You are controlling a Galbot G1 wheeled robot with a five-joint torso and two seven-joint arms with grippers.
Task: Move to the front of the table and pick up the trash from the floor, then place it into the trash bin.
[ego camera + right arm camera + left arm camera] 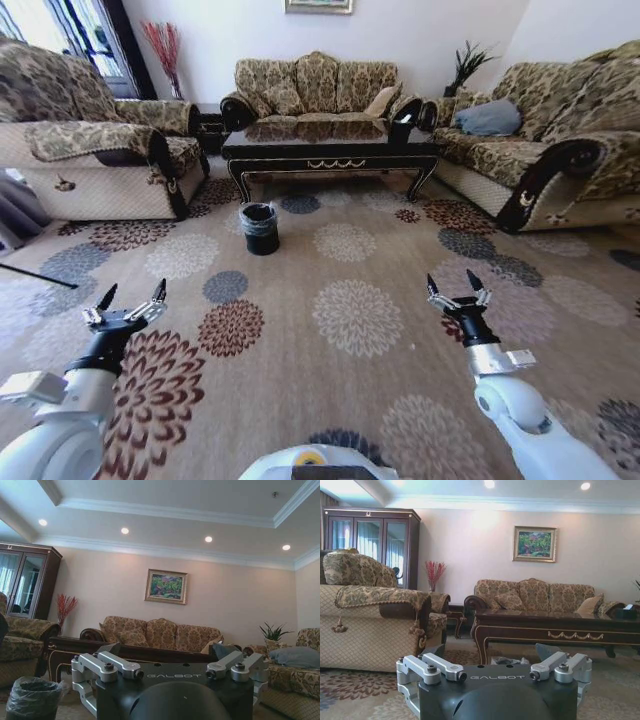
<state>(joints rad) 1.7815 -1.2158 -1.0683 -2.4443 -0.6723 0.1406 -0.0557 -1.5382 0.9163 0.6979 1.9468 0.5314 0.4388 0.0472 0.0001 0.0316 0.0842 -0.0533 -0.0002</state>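
Note:
The long dark table (330,155) with gold trim stands at the far end of the rug, in front of the middle sofa. The trash bin (260,228), a small black bucket lined with a bag, sits on the carpet just before the table's left legs. In the right wrist view the trash bin (32,697) is low at the edge, with the table (150,654) behind it. The trash is out of view. My left gripper (128,295) and right gripper (458,287) hover open and empty over the carpet, well short of the table.
Patterned sofas (95,150) (550,150) flank the table on both sides, and a third sofa (315,95) stands behind it. A black box (405,110) rests on the table's right end. Open flowered carpet (350,310) lies between me and the table.

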